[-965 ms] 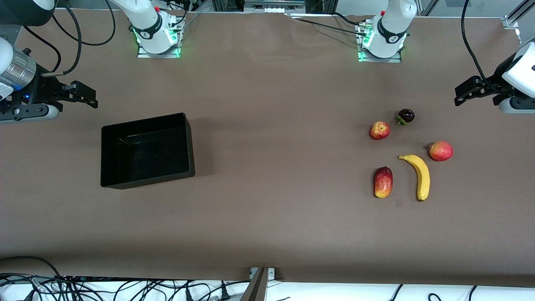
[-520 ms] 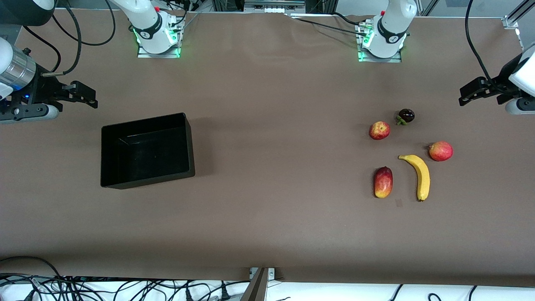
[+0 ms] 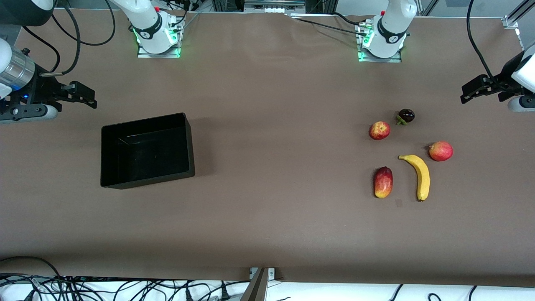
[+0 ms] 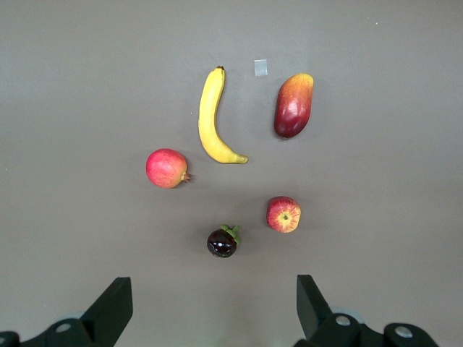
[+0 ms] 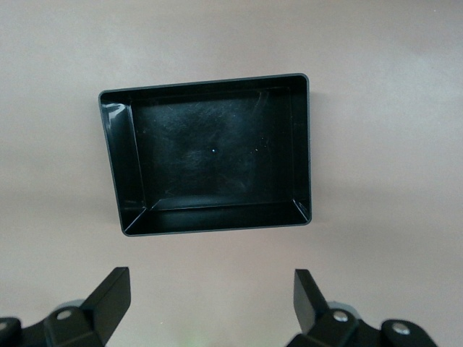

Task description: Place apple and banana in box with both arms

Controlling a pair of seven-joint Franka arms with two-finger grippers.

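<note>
The apple (image 3: 379,130) lies on the table toward the left arm's end; in the left wrist view (image 4: 283,214) it shows its stem hollow. The banana (image 3: 420,176) lies nearer the front camera than the apple and also shows in the left wrist view (image 4: 211,119). The empty black box (image 3: 190,142) stands toward the right arm's end and shows whole in the right wrist view (image 5: 126,170). My left gripper (image 3: 466,93) is open and empty, over bare table beside the fruits (image 4: 215,311). My right gripper (image 3: 90,97) is open and empty, over bare table beside the box (image 5: 211,300).
A dark purple fruit with a green cap (image 3: 406,116) lies beside the apple. A pinkish-red round fruit (image 3: 441,151) lies beside the banana's tip. An oblong red-yellow fruit (image 3: 383,182) lies beside the banana, toward the box. Brown table stretches between box and fruits.
My left gripper has drawn back toward the left arm's end of the table, away from the fruits. The right gripper and all fruits have stayed in place.
</note>
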